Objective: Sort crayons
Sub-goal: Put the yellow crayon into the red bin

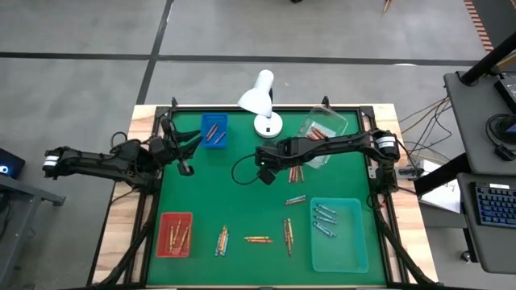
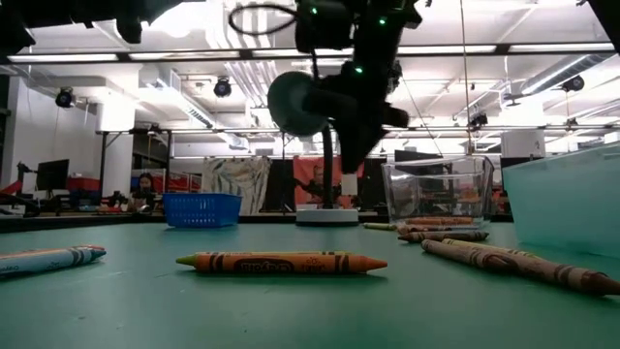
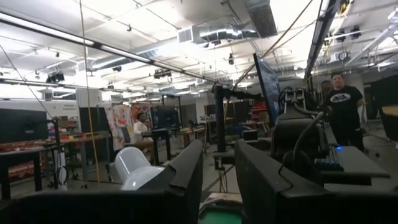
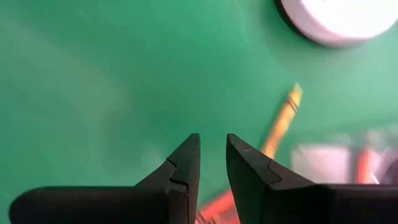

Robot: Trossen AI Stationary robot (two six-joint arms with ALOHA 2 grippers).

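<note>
Right tool (image 4: 212, 163) hangs over the green surface (image 1: 210, 185), fingers slightly apart, nothing in them. Crayons (image 4: 281, 121) lie just ahead of its tips; they look light, stiff, waxy, probably snappable, so I'd pinch mid-length. Left tool (image 3: 217, 180), parted, waits well off.

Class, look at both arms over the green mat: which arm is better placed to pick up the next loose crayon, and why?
Probably the right. Its end effector hangs over the mat's centre, empty, fingers slightly apart, beside loose crayons. The left end effector sits raised at the mat's left edge by the blue basket, pointing out into the room.
</note>
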